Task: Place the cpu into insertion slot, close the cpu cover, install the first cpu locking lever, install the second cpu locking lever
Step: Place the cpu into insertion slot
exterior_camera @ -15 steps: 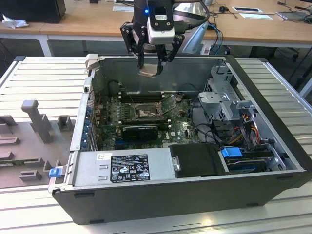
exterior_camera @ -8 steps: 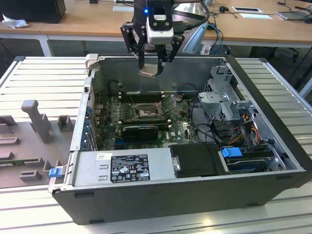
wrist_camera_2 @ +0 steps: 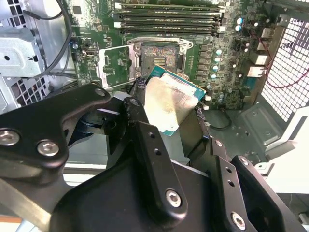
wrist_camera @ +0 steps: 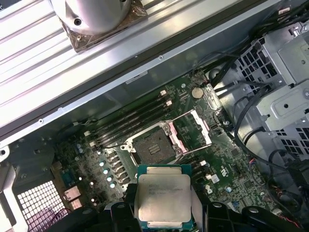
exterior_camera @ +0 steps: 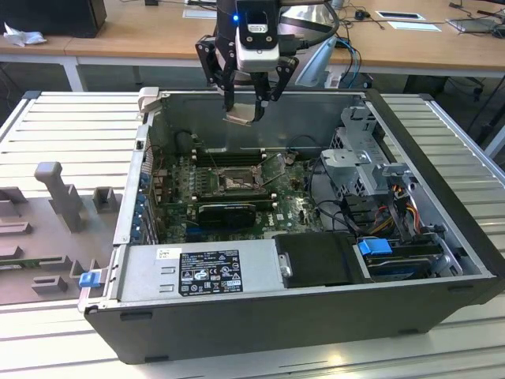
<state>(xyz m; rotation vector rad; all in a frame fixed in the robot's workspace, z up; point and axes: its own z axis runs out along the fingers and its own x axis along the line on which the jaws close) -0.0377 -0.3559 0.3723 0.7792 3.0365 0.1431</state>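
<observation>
The black multi-link gripper point(exterior_camera: 246, 106) hangs over the far rim of the open dark-grey computer case point(exterior_camera: 316, 316), which lies on the ribbed metal counter point(exterior_camera: 71, 126). Its fingers are drawn in on opposite edges of the small flat square cpu point(wrist_camera_2: 171, 104) with the pale silvery top, held clear of the board and somewhat tilted. The square insertion slot point(wrist_camera: 152, 145), with its brownish-gold contact field, lies below the gripper on the green board, bare, not yet directly under the chip. The thin metal-framed cpu cover point(wrist_camera: 203, 126) stands swung open beside it.
</observation>
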